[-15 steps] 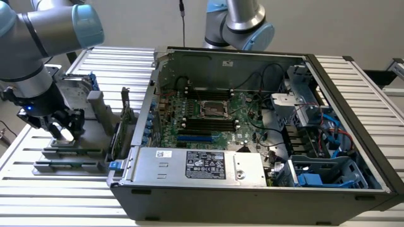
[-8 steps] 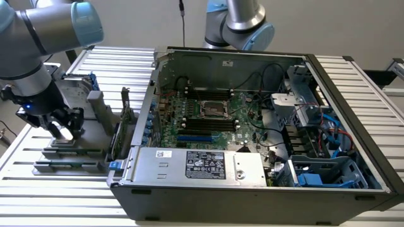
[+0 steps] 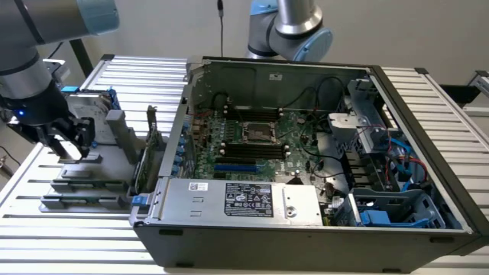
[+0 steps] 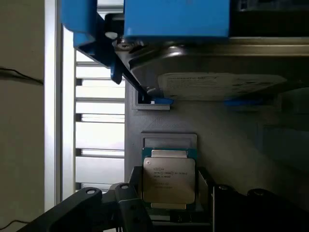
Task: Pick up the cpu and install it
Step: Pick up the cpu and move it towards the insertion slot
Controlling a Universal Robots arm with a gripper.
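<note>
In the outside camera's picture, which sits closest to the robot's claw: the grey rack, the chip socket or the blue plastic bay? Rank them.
From the gripper:
1. Grey rack: just below it, at the exterior view's left.
2. Chip socket: middle of the open computer.
3. Blue plastic bay: the computer's corner at the exterior view's right.

Silver-grey tubular arm [image 3: 23, 63] with pale blue joint caps [image 3: 95, 14], black end effector [image 3: 68, 146]

Print on the cpu [image 4: 168, 176] and power-supply label [image 3: 248, 199] is unreadable.
</note>
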